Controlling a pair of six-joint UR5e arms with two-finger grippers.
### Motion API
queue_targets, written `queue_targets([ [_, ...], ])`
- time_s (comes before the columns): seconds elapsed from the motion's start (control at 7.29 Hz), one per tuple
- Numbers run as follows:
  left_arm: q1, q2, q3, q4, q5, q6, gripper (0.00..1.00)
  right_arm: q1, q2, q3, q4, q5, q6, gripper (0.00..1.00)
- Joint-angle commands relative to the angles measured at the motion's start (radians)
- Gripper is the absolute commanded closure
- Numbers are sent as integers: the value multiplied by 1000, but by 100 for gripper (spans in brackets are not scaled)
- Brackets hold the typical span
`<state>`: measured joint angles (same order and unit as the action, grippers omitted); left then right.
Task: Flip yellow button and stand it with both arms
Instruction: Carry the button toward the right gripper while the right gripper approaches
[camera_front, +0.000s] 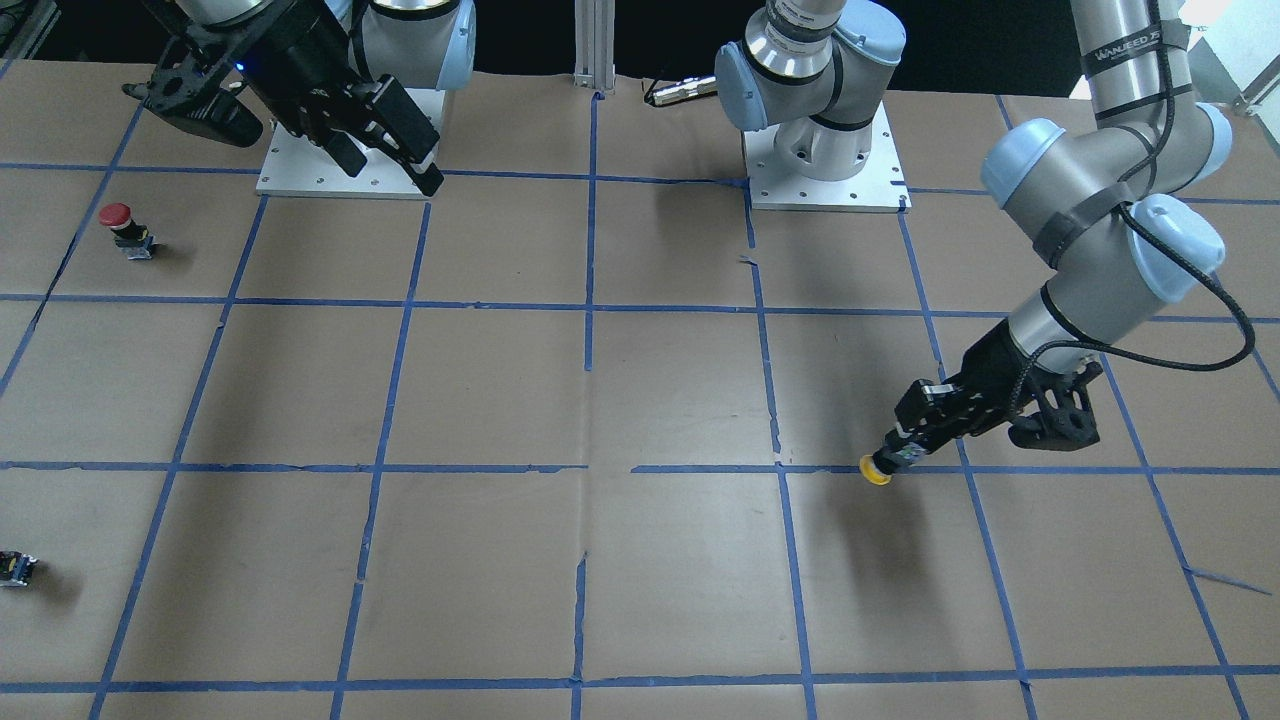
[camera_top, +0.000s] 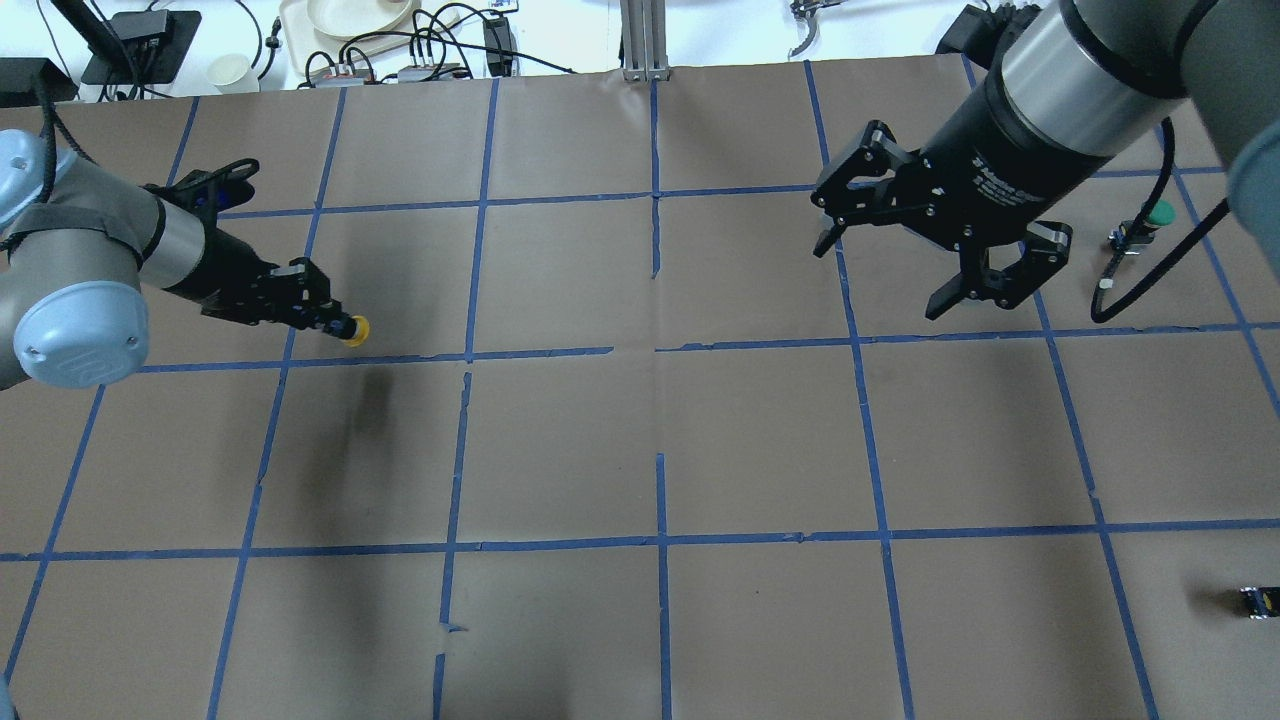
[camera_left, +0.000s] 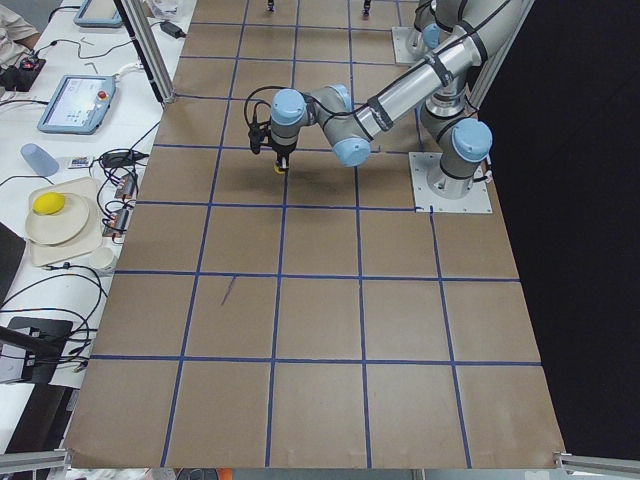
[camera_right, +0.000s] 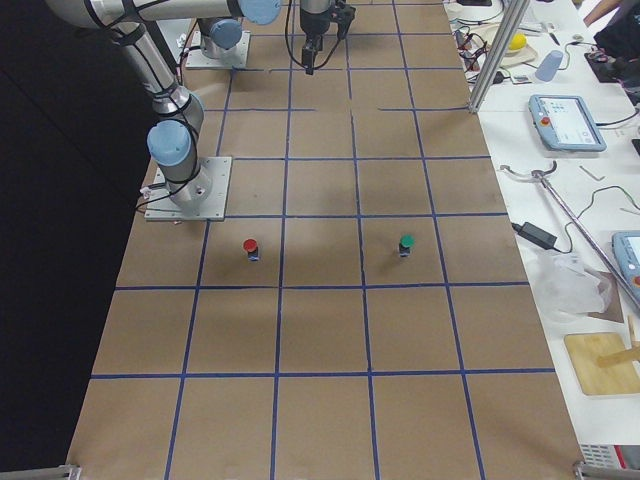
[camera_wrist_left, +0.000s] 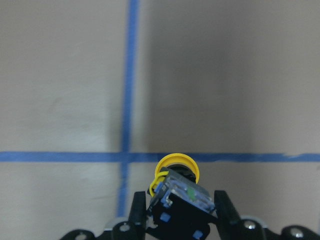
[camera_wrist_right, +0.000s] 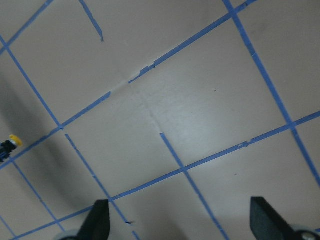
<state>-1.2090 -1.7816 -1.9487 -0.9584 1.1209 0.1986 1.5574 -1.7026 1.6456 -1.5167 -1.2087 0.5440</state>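
Observation:
My left gripper (camera_front: 897, 453) is shut on the yellow button (camera_front: 876, 470) and holds it above the table, over a blue tape crossing. The yellow cap points down and away from the wrist, and the grey-blue contact block faces the left wrist camera. The button also shows in the overhead view (camera_top: 354, 329), the left wrist view (camera_wrist_left: 177, 166) and, small, the right wrist view (camera_wrist_right: 15, 140). The left gripper also shows in the overhead view (camera_top: 330, 322) and the left wrist view (camera_wrist_left: 180, 200). My right gripper (camera_top: 880, 280) is open and empty, high over the far right part of the table, well away from the button.
A red-capped button (camera_front: 117, 222) and a green-capped button (camera_top: 1150, 218) stand on the robot's right side. The arms' base plates (camera_front: 890, 195) sit at the robot's side of the table.

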Motion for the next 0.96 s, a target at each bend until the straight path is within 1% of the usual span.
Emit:
queue_targets([
  [0.0,-93,20,-1,10,-418,-253,97,-29,40,-33,0,136,175,0],
  [0.14,-140,48,-12,-3,-593,-283,97,-68,40,-33,1,240,242,0],
  [0.27,-197,65,-22,-5,-750,-348,97,-103,40,-30,-2,390,316,0],
  [0.41,-240,71,-29,1,-864,-399,97,-126,40,-26,0,414,323,0],
  [0.55,-273,67,-30,10,-935,-401,97,-141,40,-26,-2,426,321,0],
  [0.69,-321,71,-26,18,-972,-403,97,-146,49,-29,-13,445,315,0],
  [0.82,-363,58,-19,61,-1004,-406,98,-145,70,-27,-75,471,326,0],
])
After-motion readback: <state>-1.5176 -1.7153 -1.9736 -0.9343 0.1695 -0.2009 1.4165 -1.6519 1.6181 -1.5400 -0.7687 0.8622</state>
